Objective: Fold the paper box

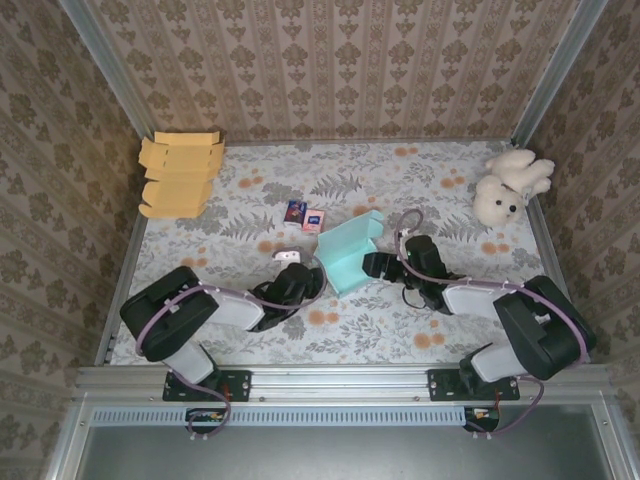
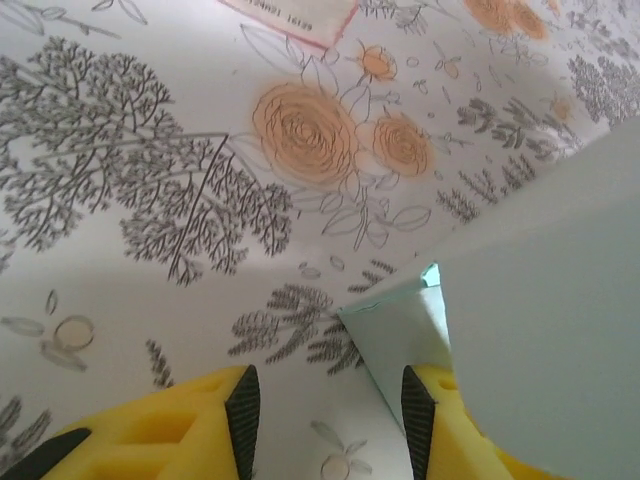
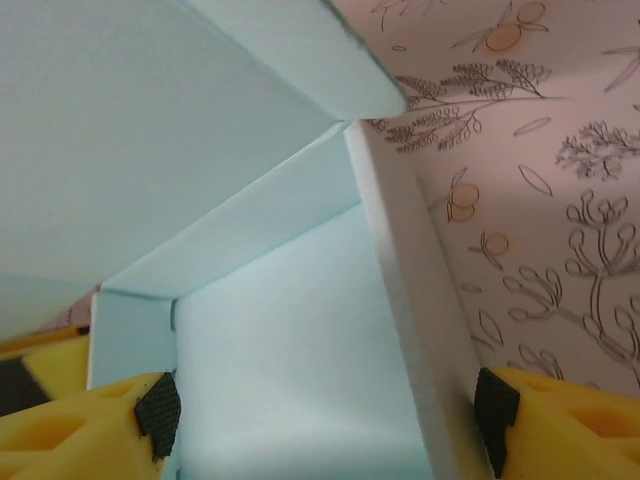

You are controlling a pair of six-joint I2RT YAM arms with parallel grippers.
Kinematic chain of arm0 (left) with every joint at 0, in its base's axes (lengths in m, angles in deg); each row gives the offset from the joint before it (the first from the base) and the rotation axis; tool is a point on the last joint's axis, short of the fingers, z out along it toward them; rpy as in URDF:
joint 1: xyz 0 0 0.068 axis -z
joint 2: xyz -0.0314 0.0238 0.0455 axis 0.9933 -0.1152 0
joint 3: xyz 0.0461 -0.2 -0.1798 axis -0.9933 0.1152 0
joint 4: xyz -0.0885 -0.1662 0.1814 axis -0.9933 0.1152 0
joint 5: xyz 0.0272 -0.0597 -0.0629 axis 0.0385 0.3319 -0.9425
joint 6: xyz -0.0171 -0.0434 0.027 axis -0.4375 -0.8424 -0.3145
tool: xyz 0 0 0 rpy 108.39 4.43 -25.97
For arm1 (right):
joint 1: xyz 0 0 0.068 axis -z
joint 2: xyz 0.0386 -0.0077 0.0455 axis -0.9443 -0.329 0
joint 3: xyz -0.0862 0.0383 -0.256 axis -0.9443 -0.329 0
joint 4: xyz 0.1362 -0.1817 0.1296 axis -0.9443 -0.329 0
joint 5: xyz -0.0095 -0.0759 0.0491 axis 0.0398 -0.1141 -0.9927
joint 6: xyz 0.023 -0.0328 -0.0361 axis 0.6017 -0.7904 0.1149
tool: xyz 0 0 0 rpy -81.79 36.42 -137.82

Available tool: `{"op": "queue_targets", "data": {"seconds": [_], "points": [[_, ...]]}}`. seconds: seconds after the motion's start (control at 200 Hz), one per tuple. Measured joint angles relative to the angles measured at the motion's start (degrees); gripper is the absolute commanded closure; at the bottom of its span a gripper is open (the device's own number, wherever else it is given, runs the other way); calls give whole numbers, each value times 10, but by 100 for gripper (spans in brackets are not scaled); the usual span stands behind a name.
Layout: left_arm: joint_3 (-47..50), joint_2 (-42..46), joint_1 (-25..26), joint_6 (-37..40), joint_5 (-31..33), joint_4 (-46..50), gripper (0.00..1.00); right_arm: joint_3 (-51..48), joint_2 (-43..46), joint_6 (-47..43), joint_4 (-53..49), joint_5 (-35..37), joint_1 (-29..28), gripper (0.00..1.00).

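The teal paper box (image 1: 348,255) lies partly folded in the middle of the flowered table, its lid panel raised at the back. My left gripper (image 1: 300,265) sits at its left side. In the left wrist view it (image 2: 330,420) is open, and a corner flap of the box (image 2: 400,325) reaches in beside the right pad (image 2: 418,415). My right gripper (image 1: 372,265) is at the box's right end. In the right wrist view it (image 3: 325,420) spans the box floor (image 3: 300,350) widely, a pad against each side wall.
An unfolded tan cardboard box (image 1: 178,175) lies at the back left. A white plush bear (image 1: 510,185) sits at the back right. Two small cards (image 1: 305,216) lie just off the box's back left corner, one showing at the left wrist view's top edge (image 2: 300,15). Patterned walls enclose the table.
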Motion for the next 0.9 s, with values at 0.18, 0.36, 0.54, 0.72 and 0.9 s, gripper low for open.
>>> {"op": "queue_targets", "data": {"seconds": [0.18, 0.36, 0.54, 0.72, 0.9], "points": [[-37, -29, -36, 3, -6, 11, 58, -36, 57, 27, 2, 58, -55, 19], [-48, -41, -53, 4, -9, 6, 58, -41, 92, 43, -1, 102, -89, 19], [-48, -41, -54, 13, -8, 7, 58, -43, 114, 49, -6, 131, -92, 18], [-37, -22, -54, 21, -5, 27, 58, -48, 130, 55, -36, 159, -92, 18], [-1, 66, -54, 43, 4, 78, 57, -54, 191, 53, -99, 179, -92, 18]]}}
